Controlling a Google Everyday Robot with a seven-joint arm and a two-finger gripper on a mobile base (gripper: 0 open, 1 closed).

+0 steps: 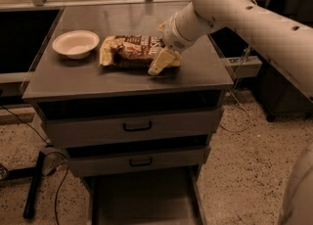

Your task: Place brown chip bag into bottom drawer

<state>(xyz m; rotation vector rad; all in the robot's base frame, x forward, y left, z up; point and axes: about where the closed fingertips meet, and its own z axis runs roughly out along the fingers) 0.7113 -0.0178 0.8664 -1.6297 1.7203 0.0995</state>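
Note:
The brown chip bag (pixel 132 50) lies on the grey cabinet's top (pixel 122 82), right of the middle, with pale yellow ends and a dark brown middle. My gripper (pixel 163 55) is down at the bag's right end, touching or nearly touching it, with the white arm reaching in from the upper right. The bottom drawer (pixel 142 199) is pulled out at the cabinet's foot, a wide grey tray with nothing visible in it. It sits well below and in front of the bag.
A white round bowl (pixel 76 43) stands on the cabinet top left of the bag. The two upper drawers (pixel 137 127) with black handles are shut. A black stand leg and cables (pixel 36 185) lie on the speckled floor at the left.

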